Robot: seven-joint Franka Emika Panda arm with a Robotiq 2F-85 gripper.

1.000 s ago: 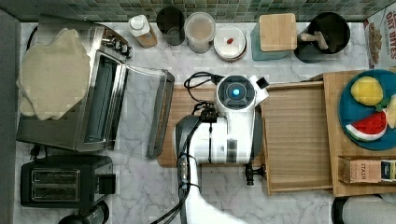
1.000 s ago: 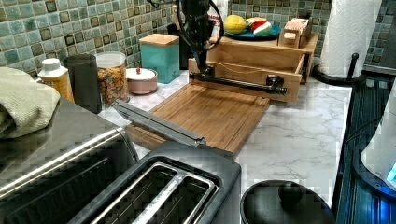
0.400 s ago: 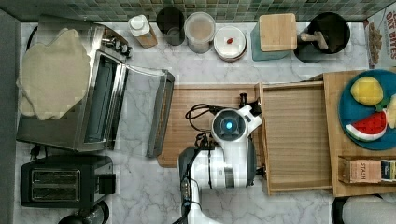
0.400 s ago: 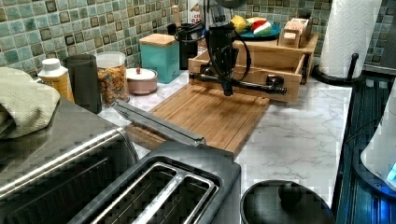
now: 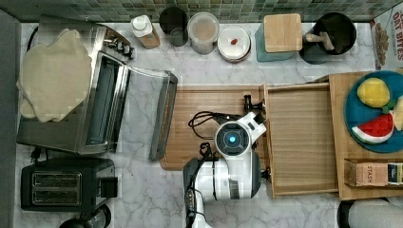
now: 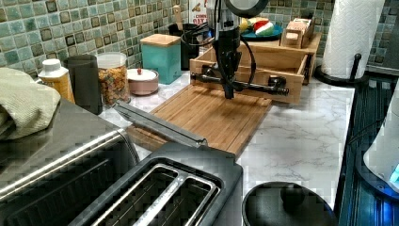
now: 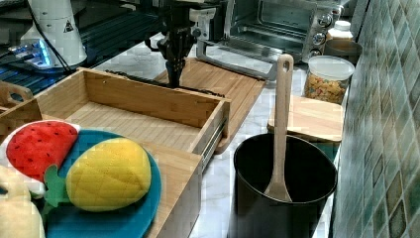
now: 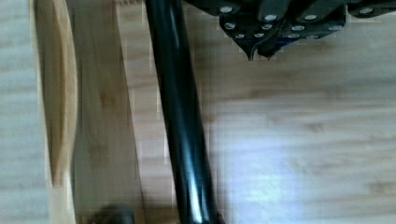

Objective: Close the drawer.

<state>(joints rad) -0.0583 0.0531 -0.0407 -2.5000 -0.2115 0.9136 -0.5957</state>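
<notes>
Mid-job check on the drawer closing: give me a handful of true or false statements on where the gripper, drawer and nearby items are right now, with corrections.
1. The drawer is pulled out and nothing lies in it. True.
2. The gripper hangs in front of the drawer's black handle bar, over the cutting board. True.
3. The toaster oven's door is shut. False: it hangs open, its edge by the cutting board.
4. The blue plate of toy fruit sits inside the drawer. False: it rests on top of the wooden box unit.
5. A wooden spoon stands in the black pot. True.
</notes>
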